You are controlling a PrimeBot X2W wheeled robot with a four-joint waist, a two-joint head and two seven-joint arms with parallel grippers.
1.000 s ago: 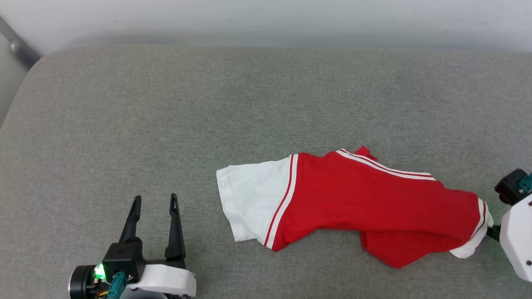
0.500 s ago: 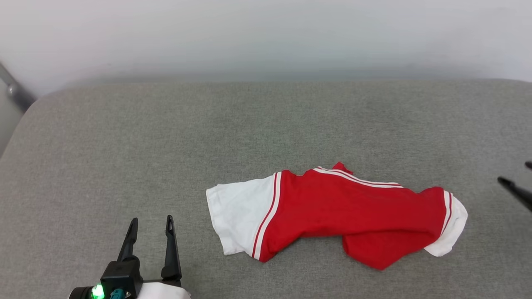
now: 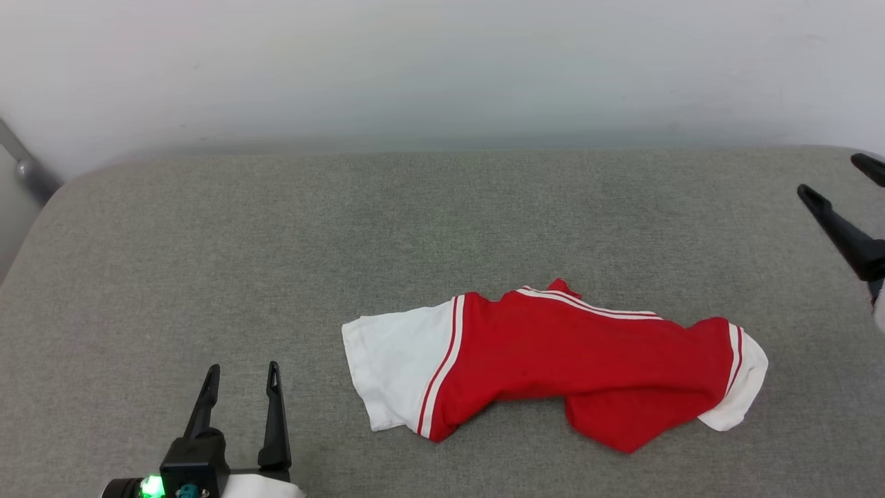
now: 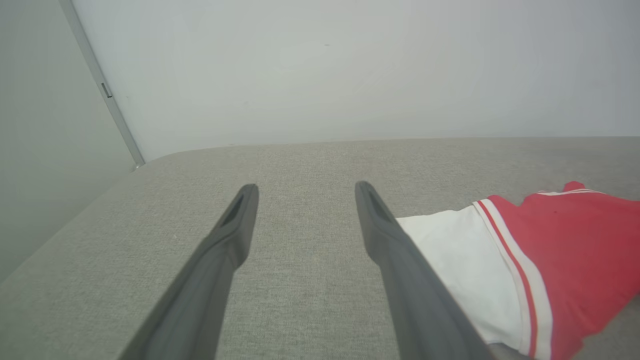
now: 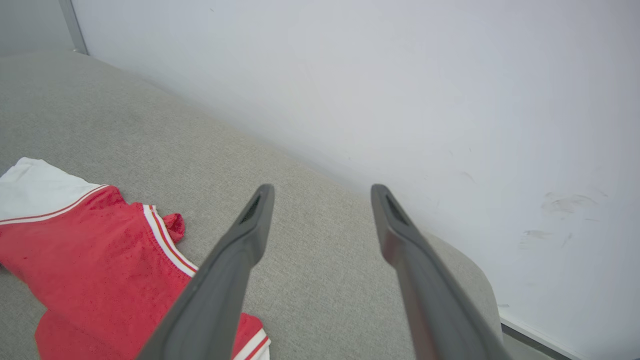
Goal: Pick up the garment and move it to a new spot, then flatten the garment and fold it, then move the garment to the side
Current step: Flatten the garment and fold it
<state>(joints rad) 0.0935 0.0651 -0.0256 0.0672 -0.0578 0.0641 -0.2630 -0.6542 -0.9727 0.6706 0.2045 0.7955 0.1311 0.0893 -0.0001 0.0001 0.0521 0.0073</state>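
Head view: the garment is seen lying crumpled on the grey cushion, right of centre. The left gripper is spread and empty, well to its left. The right gripper, also spread, is apart at the right edge.

Left wrist view: the garment's white sleeve is seen just past one finger.

Right wrist view: the garment is seen lower left of the parted, empty fingers.

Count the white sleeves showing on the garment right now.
2. One sleeve lies spread at the garment's left end; the other sleeve curls at its right end, partly tucked under.
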